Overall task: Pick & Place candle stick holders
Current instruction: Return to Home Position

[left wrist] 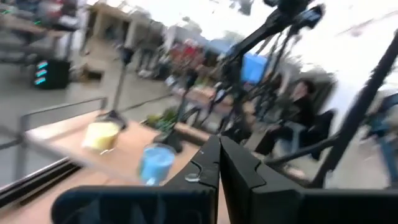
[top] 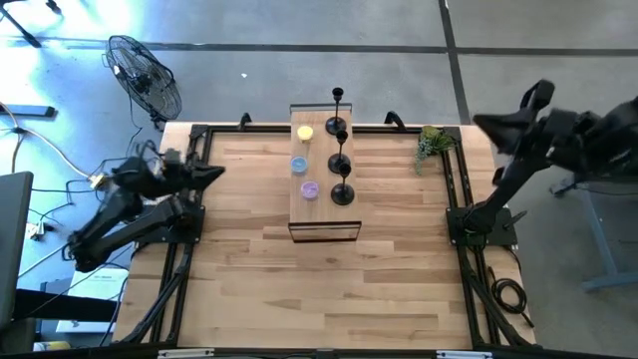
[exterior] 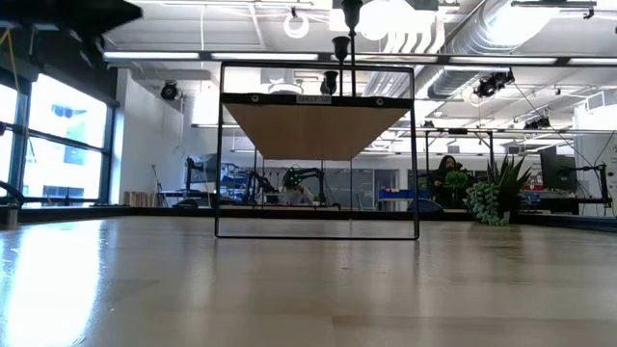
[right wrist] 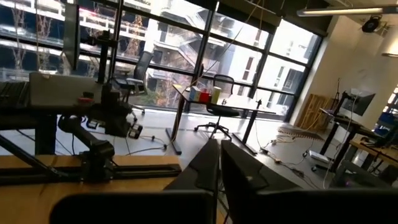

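Three black candle stick holders (top: 341, 150) stand in a row on their round bases along the right side of a small raised wooden shelf (top: 322, 209) at the table's far middle. The low view shows their stems and cups (exterior: 339, 48) above the shelf top. My left gripper (top: 219, 171) hovers at the table's left edge, shut and empty, pointing toward the shelf. My right gripper (top: 478, 123) is raised high over the table's far right corner, shut and empty (right wrist: 219, 149). In the left wrist view the shut fingers (left wrist: 219, 152) face the shelf.
A yellow candle (top: 305, 133), a blue candle (top: 298, 165) and a purple candle (top: 309, 188) sit on the shelf's left side. A green plant sprig (top: 434, 143) lies at the far right. Bare wood stretches from the shelf to the near edge. A fan (top: 145, 75) stands off the table.
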Action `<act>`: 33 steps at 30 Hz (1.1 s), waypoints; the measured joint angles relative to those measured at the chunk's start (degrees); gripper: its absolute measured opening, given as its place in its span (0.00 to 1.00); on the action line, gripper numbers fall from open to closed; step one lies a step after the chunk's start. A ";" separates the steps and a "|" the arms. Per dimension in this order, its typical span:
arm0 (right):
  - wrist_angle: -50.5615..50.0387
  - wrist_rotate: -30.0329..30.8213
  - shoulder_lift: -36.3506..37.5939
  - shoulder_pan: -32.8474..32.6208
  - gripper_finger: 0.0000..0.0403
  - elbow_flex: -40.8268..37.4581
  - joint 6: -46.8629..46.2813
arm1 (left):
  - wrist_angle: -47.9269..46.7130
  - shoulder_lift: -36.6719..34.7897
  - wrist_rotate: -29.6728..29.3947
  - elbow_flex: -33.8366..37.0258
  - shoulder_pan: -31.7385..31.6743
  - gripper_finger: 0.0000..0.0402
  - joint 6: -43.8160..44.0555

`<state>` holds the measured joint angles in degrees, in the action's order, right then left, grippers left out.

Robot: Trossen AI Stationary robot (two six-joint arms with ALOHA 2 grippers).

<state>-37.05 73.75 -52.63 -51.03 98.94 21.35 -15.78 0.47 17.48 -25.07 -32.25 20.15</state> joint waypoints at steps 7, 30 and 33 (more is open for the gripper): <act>-13.32 -8.04 9.35 0.00 0.01 0.06 -9.24 | 32.28 -0.01 2.43 20.57 0.02 0.00 10.83; 12.34 -14.32 36.28 0.01 0.00 -55.52 -17.66 | 26.96 3.97 -20.79 23.86 19.54 0.00 2.86; 17.35 -15.41 40.54 0.00 0.00 -62.10 -13.71 | 25.23 5.26 -23.98 23.88 22.07 0.00 2.60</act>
<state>-19.70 58.34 -12.09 -51.02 36.85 7.64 9.44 5.73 -6.50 -1.19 -10.18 22.74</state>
